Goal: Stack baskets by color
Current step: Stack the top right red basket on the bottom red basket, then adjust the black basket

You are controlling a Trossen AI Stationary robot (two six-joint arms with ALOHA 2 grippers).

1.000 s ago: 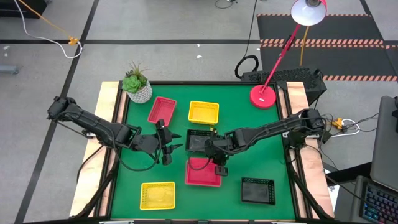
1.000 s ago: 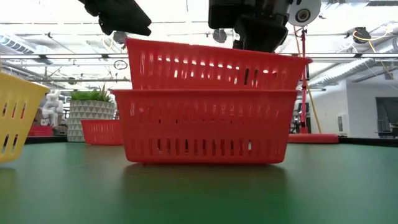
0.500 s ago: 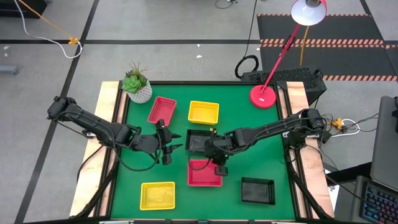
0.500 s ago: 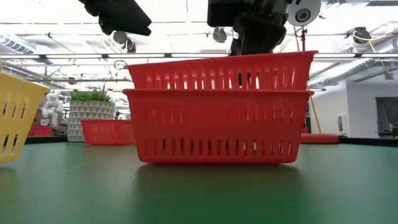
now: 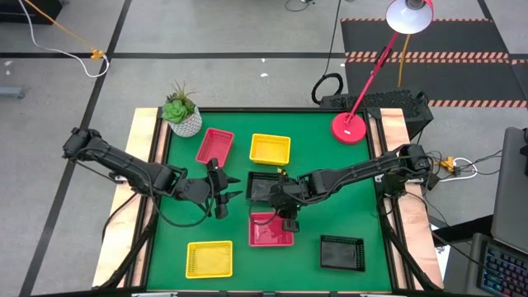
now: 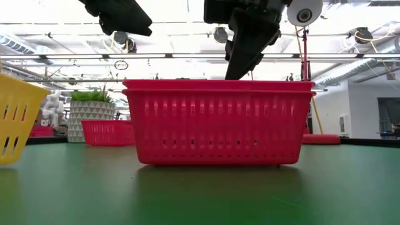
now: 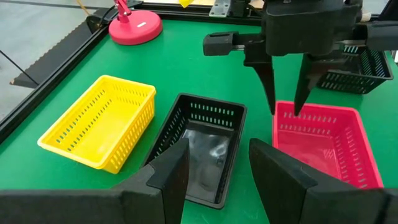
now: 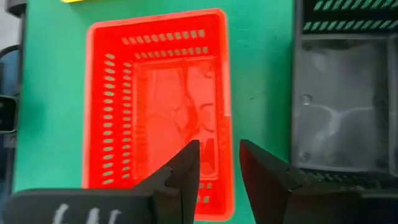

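Two red baskets (image 6: 215, 122) sit nested as one stack (image 5: 271, 230) in the middle of the table. My right gripper (image 8: 219, 167) hangs over the stack's far side, open. One finger is inside and one outside the wall (image 8: 226, 118) that faces a black basket (image 5: 263, 186), and neither touches it. My left gripper (image 5: 221, 198) hovers open to the left of that black basket, holding nothing. A third red basket (image 5: 214, 146) and a yellow basket (image 5: 270, 148) lie at the back. Another yellow basket (image 5: 209, 258) and another black basket (image 5: 341, 252) lie near the front edge.
A white plant pot (image 5: 183, 117) stands at the far left corner and a red lamp base (image 5: 350, 126) at the far right. Bare green mat (image 5: 330, 198) lies to the right of the stack.
My right gripper has opened and let go of the upper red basket. The basket was tilted, one end raised above the lower one. It has dropped level into the lower basket, and the rims now lie together. The gripper stayed over the stack's far side.
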